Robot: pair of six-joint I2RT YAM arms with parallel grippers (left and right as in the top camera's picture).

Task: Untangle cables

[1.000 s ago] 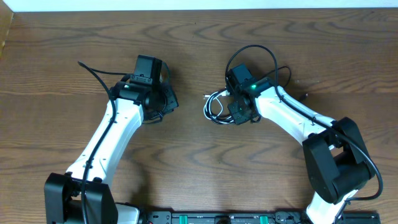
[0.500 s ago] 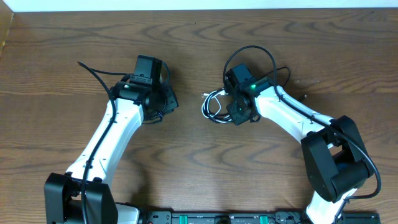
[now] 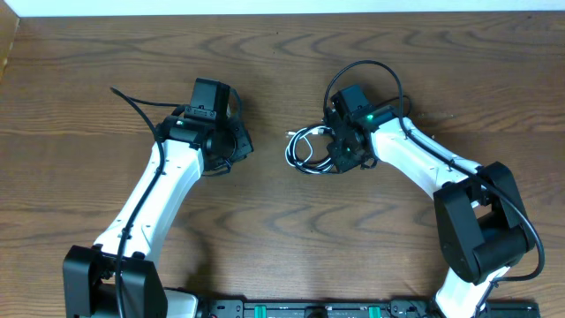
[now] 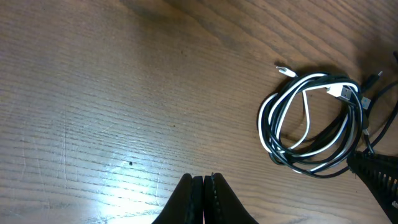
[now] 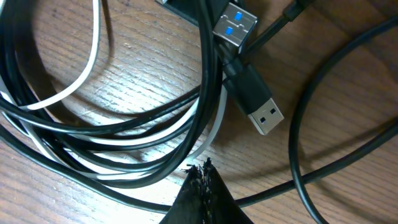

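We saw the coiled cables (image 4: 311, 165) on the bench (image 4: 93, 93); right claw (image 5: 200, 171) closed at their edge, left claw (image 4: 203, 182) closed, well apart.

Overhead looks straight down; both wrist views share the cables (image 4: 311, 164), right closest.

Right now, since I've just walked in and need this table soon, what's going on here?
Two robot arms are working on a tangle of cables, black strands and a white one coiled together on the wooden table. The right gripper is shut with its tip at the coil's edge, near a silver USB plug; whether it pinches a strand is unclear. The left gripper is shut and empty, apart from the coil. Nothing is separated yet.
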